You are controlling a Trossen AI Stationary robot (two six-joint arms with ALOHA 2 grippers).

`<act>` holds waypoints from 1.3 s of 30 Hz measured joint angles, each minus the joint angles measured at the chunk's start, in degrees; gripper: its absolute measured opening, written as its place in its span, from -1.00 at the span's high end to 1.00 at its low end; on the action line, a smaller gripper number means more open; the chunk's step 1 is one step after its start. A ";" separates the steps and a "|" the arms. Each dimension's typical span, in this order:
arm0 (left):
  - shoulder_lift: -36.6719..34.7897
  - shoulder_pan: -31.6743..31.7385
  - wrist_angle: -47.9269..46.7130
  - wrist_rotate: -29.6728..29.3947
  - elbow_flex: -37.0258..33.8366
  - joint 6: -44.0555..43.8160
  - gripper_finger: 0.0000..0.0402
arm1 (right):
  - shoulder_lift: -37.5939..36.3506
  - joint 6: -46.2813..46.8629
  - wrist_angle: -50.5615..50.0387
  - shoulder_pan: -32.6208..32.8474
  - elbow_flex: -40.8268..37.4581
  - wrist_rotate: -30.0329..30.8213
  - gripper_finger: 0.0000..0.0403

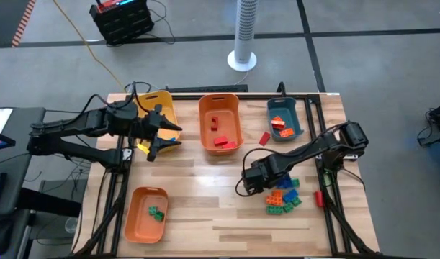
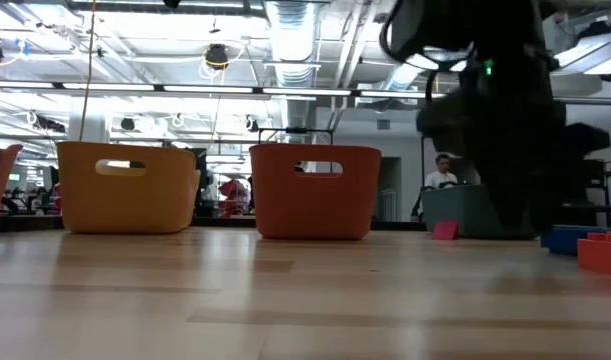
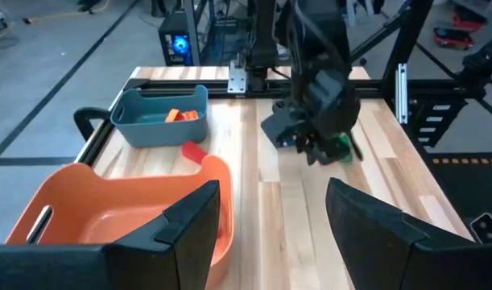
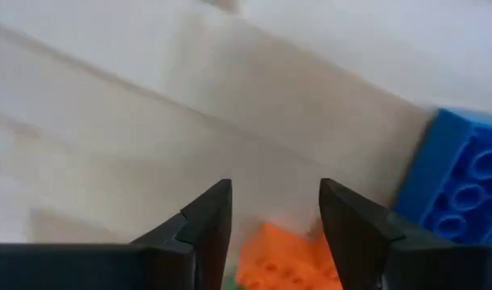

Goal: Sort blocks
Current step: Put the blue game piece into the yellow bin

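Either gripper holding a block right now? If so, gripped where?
Nothing held. The right gripper is open low over the block pile, an orange block between its fingers but not clamped. The left gripper is open near the yellow bin.

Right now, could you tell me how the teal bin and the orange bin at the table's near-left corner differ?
The teal bin sits at the far right and holds orange and red blocks; the near-left orange bin holds green blocks. The teal one looks smaller. Both are open-topped plastic bins standing upright on the table.
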 joint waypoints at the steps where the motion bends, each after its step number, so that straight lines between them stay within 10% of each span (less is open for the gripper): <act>1: 0.00 0.00 -0.24 -0.20 0.00 0.00 -0.10 | -0.47 0.02 -0.45 0.05 0.23 -0.02 0.02; 9: 0.05 0.02 -1.09 -1.30 0.00 -0.02 -0.10 | -3.48 1.25 -14.75 1.19 -0.17 0.73 0.03; 39: 0.33 0.04 -1.16 -4.05 0.00 0.23 -0.10 | -4.92 -11.97 -3.98 -5.69 -2.86 0.66 0.03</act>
